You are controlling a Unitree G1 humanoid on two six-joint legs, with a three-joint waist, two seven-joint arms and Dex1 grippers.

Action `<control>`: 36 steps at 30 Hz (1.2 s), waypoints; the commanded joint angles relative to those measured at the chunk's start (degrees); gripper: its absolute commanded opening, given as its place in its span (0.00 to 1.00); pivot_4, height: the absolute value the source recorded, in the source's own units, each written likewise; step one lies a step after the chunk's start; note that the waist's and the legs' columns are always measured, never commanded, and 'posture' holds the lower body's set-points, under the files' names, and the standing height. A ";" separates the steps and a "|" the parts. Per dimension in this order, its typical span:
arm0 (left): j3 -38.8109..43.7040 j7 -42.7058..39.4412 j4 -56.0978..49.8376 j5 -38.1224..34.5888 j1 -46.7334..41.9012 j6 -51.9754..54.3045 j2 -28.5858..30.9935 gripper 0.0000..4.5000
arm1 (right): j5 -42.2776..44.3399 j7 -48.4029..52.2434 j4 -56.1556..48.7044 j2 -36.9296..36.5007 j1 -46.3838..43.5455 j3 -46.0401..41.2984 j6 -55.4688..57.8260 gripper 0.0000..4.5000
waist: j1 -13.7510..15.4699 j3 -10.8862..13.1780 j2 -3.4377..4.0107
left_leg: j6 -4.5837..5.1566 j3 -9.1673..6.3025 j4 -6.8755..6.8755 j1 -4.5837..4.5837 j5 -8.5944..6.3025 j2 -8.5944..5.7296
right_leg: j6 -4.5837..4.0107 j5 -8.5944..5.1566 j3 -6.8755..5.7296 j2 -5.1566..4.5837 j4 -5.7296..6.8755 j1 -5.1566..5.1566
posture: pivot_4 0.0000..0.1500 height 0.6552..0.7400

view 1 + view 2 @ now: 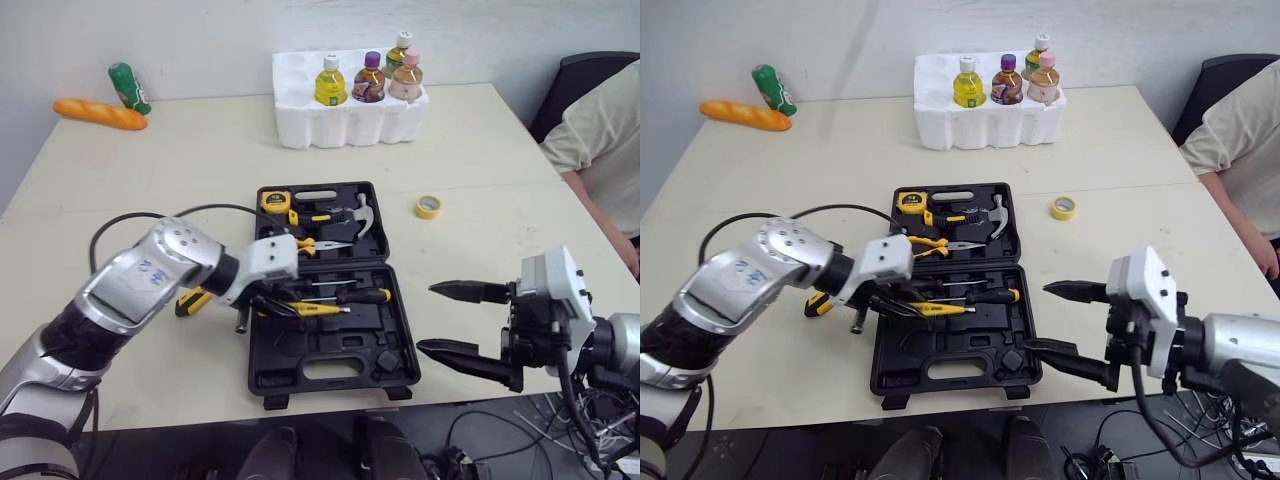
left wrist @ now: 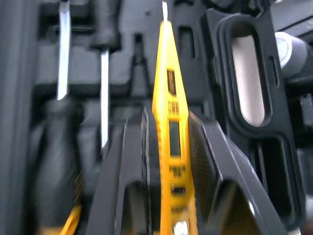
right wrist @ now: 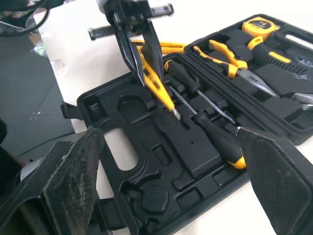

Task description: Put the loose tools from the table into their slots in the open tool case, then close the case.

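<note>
Left gripper [image 1: 272,302] is clamped on the yellow tester [image 1: 318,309], over the near half of the open tool case [image 1: 330,378], which sits toward the front edge of the worktop [image 1: 480,150]. The tester's long axis runs across the case, tip toward the robot's right, roughly parallel to the seated screwdrivers [image 1: 360,295] just beyond it. Judgement: its slot lies directly beneath, so little realignment is needed. Right gripper [image 1: 428,318], fingers apart and empty, stands off the case's right edge.
</note>
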 commanded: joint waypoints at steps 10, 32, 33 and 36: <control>-2.35 -0.38 3.30 5.36 -4.07 3.40 -2.54 0.11 | 1.98 5.02 2.86 -1.85 6.10 -11.14 -1.51 1.00 | 0.92 0.03 -0.06 | 0.13 -0.15 0.42 -0.33 0.02 -0.07 | 0.17 0.10 -0.09 -0.02 0.00 -0.03 | 1.00 0.97; -2.17 -0.34 6.11 7.45 -2.78 0.53 -5.40 0.39 | -1.76 9.35 2.27 -1.04 10.23 -11.40 -4.21 1.00 | 1.79 0.03 -0.06 | 0.13 -0.09 0.59 -0.32 0.03 -0.10 | 0.19 0.12 -0.06 -0.05 0.12 -0.02 | 1.00 0.97; -1.41 -0.67 5.76 7.17 -3.28 0.62 -5.00 0.48 | -1.66 9.43 2.04 -0.95 10.53 -11.60 -4.25 1.00 | 1.79 0.03 -0.06 | 0.13 -0.09 0.59 -0.32 0.03 -0.10 | 0.19 0.12 -0.06 -0.05 0.12 -0.02 | 1.00 0.97; 1.99 -1.37 5.83 5.04 -4.59 1.71 -5.07 0.76 | -1.55 9.60 1.68 -0.76 11.32 -11.86 -4.68 1.00 | 1.76 0.03 -0.06 | 0.12 -0.10 0.58 -0.33 0.03 -0.09 | 0.19 0.12 -0.06 -0.04 0.13 -0.04 | 1.00 0.97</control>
